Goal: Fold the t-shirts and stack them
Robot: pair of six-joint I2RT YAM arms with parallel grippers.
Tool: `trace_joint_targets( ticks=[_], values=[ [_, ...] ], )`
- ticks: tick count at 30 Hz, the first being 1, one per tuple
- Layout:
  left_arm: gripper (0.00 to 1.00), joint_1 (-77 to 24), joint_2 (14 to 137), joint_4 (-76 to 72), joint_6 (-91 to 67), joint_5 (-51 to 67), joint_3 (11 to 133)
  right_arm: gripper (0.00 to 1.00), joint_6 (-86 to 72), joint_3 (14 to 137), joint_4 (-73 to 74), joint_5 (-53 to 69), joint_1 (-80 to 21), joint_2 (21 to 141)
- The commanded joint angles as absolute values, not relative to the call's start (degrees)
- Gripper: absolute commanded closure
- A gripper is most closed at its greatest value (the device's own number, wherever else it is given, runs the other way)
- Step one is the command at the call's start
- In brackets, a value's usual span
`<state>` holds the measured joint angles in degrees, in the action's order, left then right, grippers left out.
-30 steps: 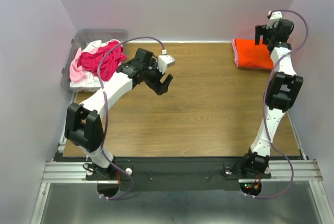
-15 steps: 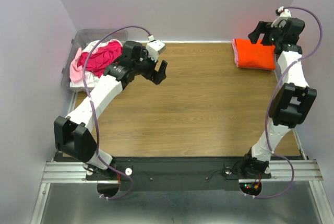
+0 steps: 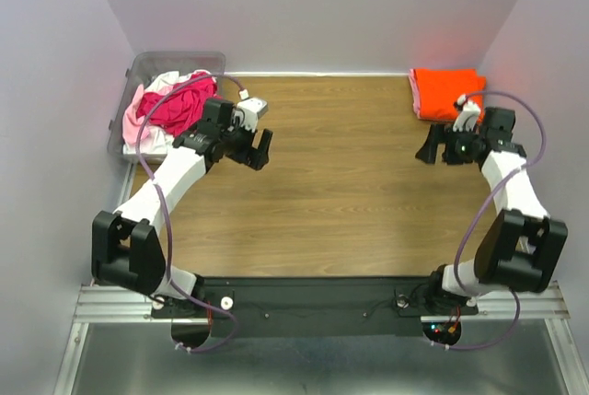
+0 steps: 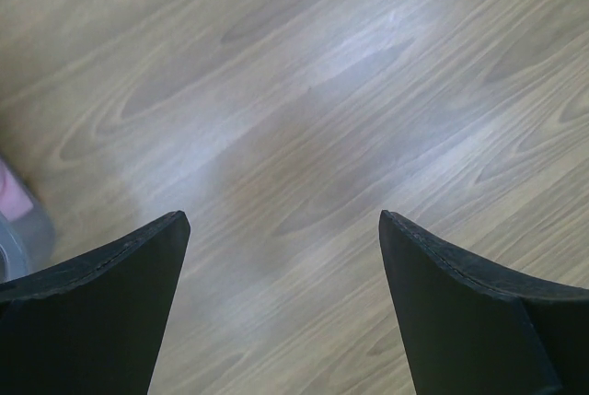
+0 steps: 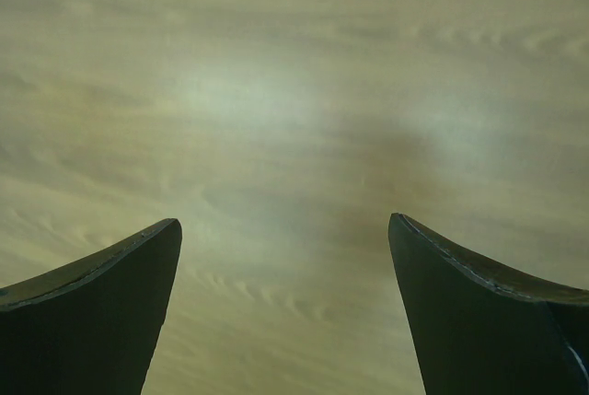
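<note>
the left hand [image 3: 260, 148] hung over the wood of the surface [image 3: 350, 202], on the left half of it. its two fingers [image 4: 101, 312] were spread wide and held nothing; in the left wrist view only wood grain showed between them. at the left edge of that view, beside the left finger, a small bit of pink cloth and a corner of clear plastic came in.

the right hand [image 3: 431, 148] hung over the right half of the surface, well apart from the left hand and pointing toward it. its fingers [image 5: 92, 321] were also wide open and empty, with bare wood between them in the right wrist view.

just beyond the right hand, at the far right corner of the surface, lay the orange t-shirt [image 3: 446, 91], folded into a flat square. it was near the hand but not touching it.

beyond the left hand and to its left, at the far left corner, stood the clear bin [image 3: 140, 65]. in it the other t-shirts were heaped, not folded: the magenta t-shirt [image 3: 175, 108] on top, the pale pink t-shirt [image 3: 133, 124] hanging at the left side of the heap, and white cloth [image 3: 166, 79] showing behind and under them. the left hand was near the bin, not touching any of the cloth.
</note>
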<state>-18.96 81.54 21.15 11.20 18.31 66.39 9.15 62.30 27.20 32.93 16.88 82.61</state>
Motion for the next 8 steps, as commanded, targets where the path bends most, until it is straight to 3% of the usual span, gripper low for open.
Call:
trace_joint_targets(
  ticks=[1,8],
  values=[
    [0.04,-18.90,76.21,19.86,10.99,15.38,62.94,0.00,18.02,57.31,33.39,30.85,16.79,73.74],
    [0.04,-18.90,70.68,20.92,11.95,12.93,59.15,0.00,21.44,54.67,38.14,28.74,16.79,61.72]
  ],
)
